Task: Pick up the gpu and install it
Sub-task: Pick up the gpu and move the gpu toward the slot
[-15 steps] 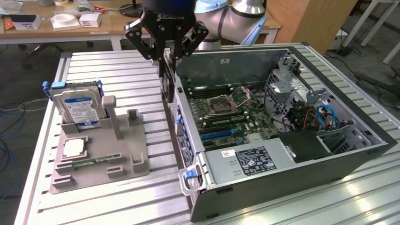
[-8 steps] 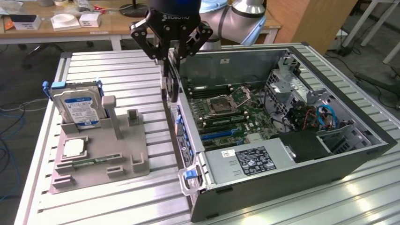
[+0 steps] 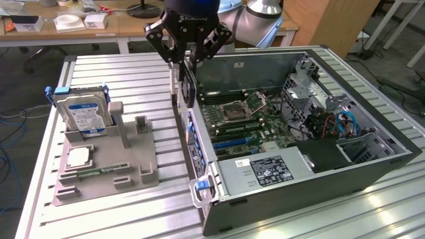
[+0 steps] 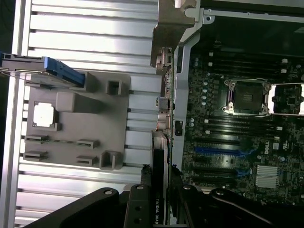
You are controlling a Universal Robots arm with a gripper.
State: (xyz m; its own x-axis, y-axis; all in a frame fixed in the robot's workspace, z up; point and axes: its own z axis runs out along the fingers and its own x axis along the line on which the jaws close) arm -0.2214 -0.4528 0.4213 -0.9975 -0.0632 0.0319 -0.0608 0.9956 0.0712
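One gpu (image 3: 188,84) held aloft, not yet seated

Jaws clamp the gpu upright above the computer case (image 3: 299,199) wall; apparently mid-carry, and seating calls for squaring its edge over the motherboard's (image 3: 242,124) blue expansion slot (image 4: 216,150).

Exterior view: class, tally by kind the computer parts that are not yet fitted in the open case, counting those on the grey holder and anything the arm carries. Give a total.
Hard drive: 1
Processor chip: 1
Memory strip: 1
gpu, gripped by the end effector: 1
Total: 4
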